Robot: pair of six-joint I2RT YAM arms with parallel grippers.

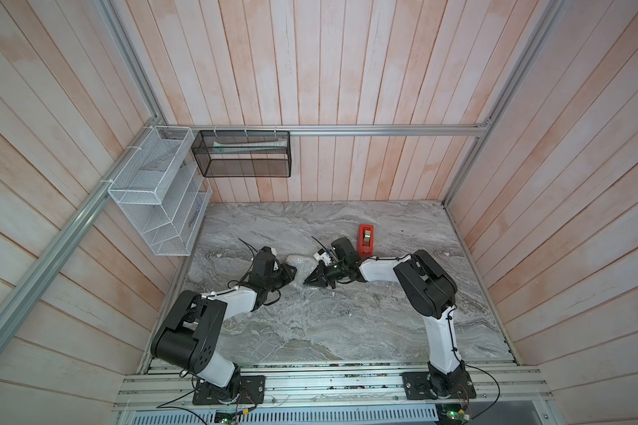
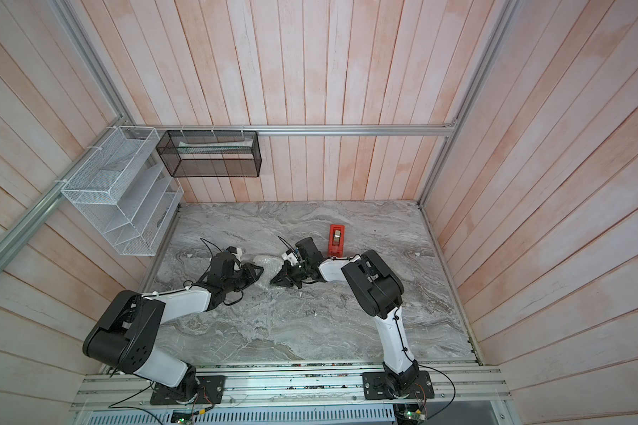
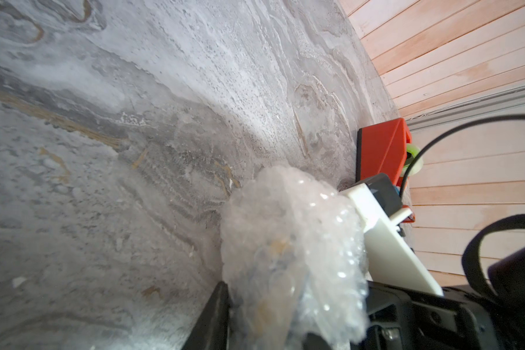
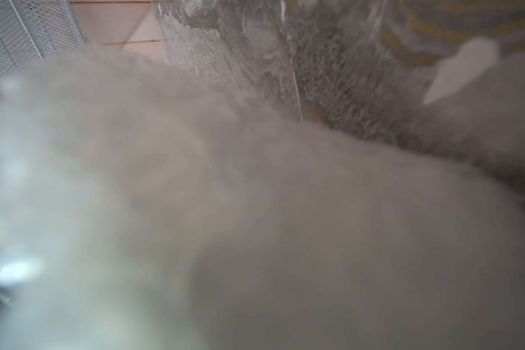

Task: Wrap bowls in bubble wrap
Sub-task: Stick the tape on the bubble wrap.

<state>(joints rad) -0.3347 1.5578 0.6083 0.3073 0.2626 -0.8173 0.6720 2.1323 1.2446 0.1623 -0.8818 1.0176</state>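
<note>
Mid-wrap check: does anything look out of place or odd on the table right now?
The bubble wrap is a crumpled wad on the table, and it blurs out nearly all of the right wrist view. Small white scraps lie scattered around it. The red tape dispenser stands upright.

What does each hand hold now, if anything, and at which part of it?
Left hand: its fingers flank the bubble wrap bundle, grip unclear. Right hand: shut at the bundle's edge, probably pinching wrap; not certain.
</note>
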